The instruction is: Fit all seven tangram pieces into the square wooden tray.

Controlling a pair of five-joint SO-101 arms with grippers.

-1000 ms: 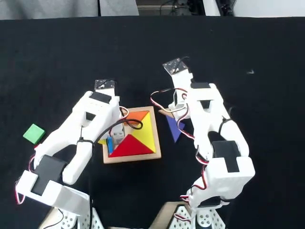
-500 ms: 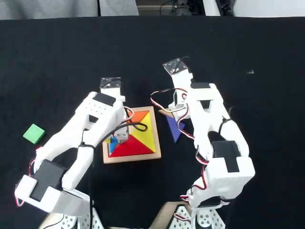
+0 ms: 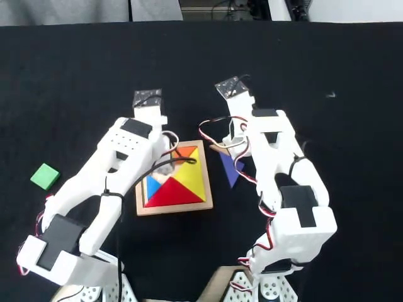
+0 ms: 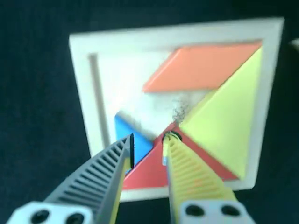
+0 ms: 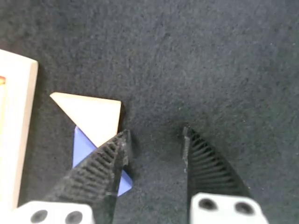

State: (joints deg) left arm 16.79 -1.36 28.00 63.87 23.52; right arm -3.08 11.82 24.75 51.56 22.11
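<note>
The pale triangle, judged light, stiff and thin, is seen just beside the tray, overlapping a violet piece. It is best pinched across its edges. The right gripper is held partly open and empty, the left gripper slightly parted and empty.

A black cloth-covered worktop fills most of the frame; a grey backdrop lies upper left and dark cables top centre.

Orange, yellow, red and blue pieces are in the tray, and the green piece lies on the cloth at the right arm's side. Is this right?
Only the side is wrong: in the high view the green piece lies on the cloth at the left arm's side.
</note>
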